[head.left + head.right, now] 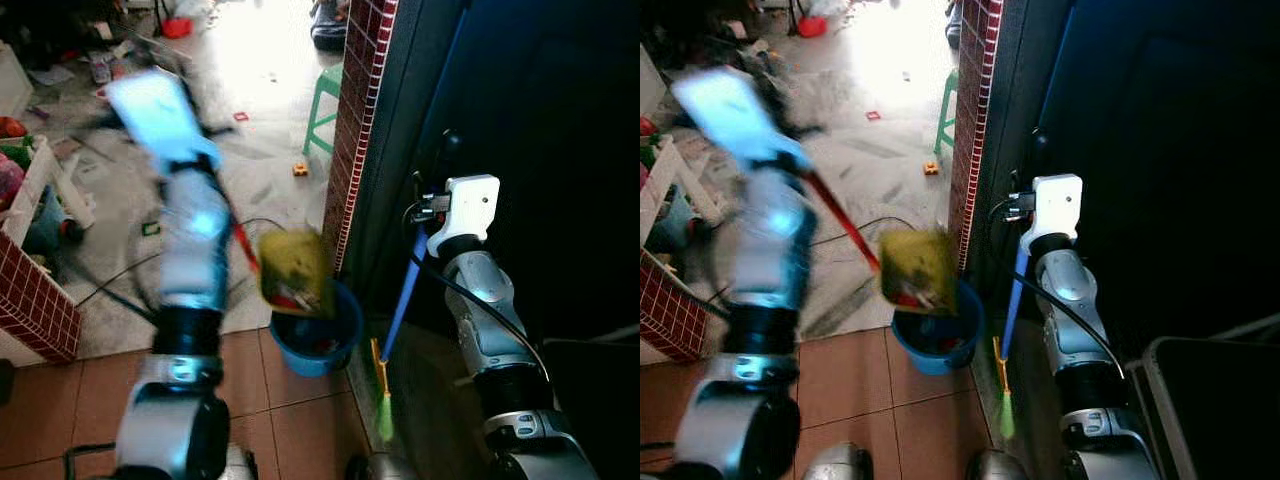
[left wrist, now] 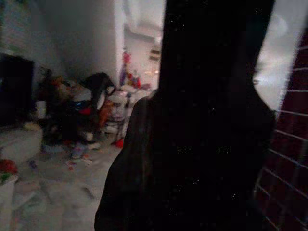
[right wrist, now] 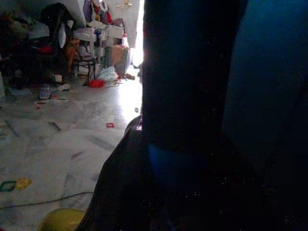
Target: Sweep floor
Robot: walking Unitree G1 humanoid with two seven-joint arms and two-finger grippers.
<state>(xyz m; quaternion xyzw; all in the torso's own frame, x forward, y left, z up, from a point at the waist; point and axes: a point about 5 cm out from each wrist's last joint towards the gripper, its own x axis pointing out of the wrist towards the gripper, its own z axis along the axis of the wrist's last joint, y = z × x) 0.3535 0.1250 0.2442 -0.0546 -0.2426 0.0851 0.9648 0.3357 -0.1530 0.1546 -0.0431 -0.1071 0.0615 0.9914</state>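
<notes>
- The left arm is raised and blurred, and its left pincer [image 1: 205, 165] sits at the upper end of a red handle [image 1: 840, 222].
- That handle slants down to a yellow dustpan [image 1: 295, 268], which hangs tilted right over a blue bucket [image 1: 320, 345].
- The head views are too blurred to show whether the left pincer is pressed around the handle or spread, and the left wrist view is dark up close, so its state cannot be told.
- The bucket stands on the brown floor tiles [image 1: 60, 400], close against the foot of a red tiled pillar [image 1: 358, 110].
- The right arm reaches forward beside a dark door [image 1: 1180, 150], and the right pincer [image 1: 440, 180] is at the blue broom handle [image 1: 405, 290].
- In the right wrist view the blue handle [image 3: 192, 72] runs straight between the fingers and close to the lens, so this pincer appears to be pinching the broom.
- The broom stands nearly upright between the pillar and the door, with its green bristles [image 1: 385, 415] down at the floor, just to the right of the bucket.
- Beyond the brown tiles lies a pale marble floor [image 1: 250, 110] scattered with small litter and toys.
- A black cable [image 1: 125, 270] curls across that floor.
- A green stool [image 1: 322, 105] stands beside the pillar, farther off.
- A low red tiled wall [image 1: 35, 295] stands at the robot's left.
</notes>
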